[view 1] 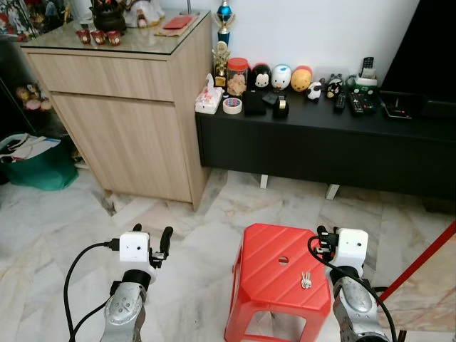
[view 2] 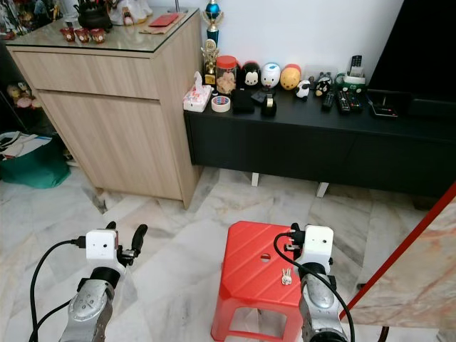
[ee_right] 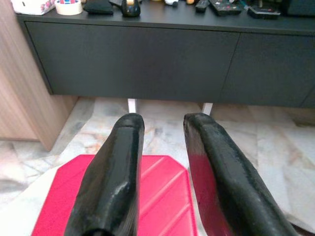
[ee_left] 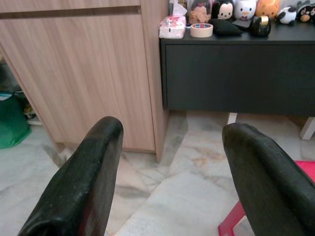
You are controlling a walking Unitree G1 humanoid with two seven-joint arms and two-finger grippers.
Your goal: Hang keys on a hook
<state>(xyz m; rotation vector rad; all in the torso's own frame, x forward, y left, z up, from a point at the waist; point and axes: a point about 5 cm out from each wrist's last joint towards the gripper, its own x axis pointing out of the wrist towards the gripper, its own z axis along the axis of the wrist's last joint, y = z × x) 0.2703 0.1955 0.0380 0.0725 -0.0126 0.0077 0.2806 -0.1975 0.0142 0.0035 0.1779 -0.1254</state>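
A small bunch of silver keys lies flat on top of a red plastic stool, near its right edge. My right gripper hovers just right of the keys, above the stool's right side. In the right wrist view its fingers stand a narrow gap apart, with nothing between them and the stool top below. My left gripper hangs over bare floor left of the stool. Its fingers are spread wide and hold nothing.
A light wooden cabinet stands at the back left. Beside it is a low black console carrying toys, a tape roll and remotes. A green bag sits at far left, and a red pole slants at far right. Marble floor surrounds the stool.
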